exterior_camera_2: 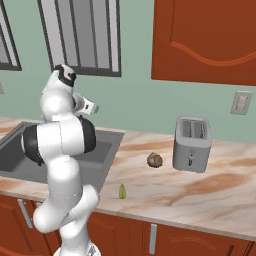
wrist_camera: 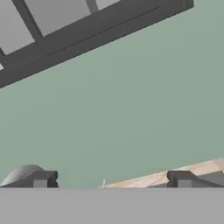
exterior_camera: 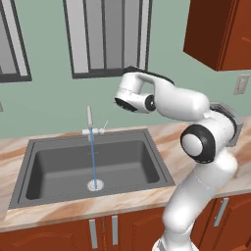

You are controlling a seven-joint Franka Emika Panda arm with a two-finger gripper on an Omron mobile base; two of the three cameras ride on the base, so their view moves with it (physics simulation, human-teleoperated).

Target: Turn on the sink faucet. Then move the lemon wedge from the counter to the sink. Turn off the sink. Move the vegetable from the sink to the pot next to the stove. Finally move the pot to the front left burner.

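Arm's elbow (exterior_camera: pixel 198 142) fills the right of the left base frame. Water runs from the tap (exterior_camera: pixel 89 120) into the sink (exterior_camera: pixel 49 166), so I reckon step 1 is done; next is the lemon wedge (exterior_camera_2: pixel 122 191). Gripper (wrist_camera: pixel 111 180) wide open, holding nothing, facing the wall. Wedge sits lower center on the counter (exterior_camera_2: pixel 210 190), well apart from the jaws; need to swing over and down.

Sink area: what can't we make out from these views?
- Gripper: hand view shows just its tips, spread wide, nothing between; in the left base view the wrist covers it.
- Sink: right base view, mostly behind the arm.
- Lemon wedge: right base view, too small for detail.
- Faucet levers: left base view, too small to read position.
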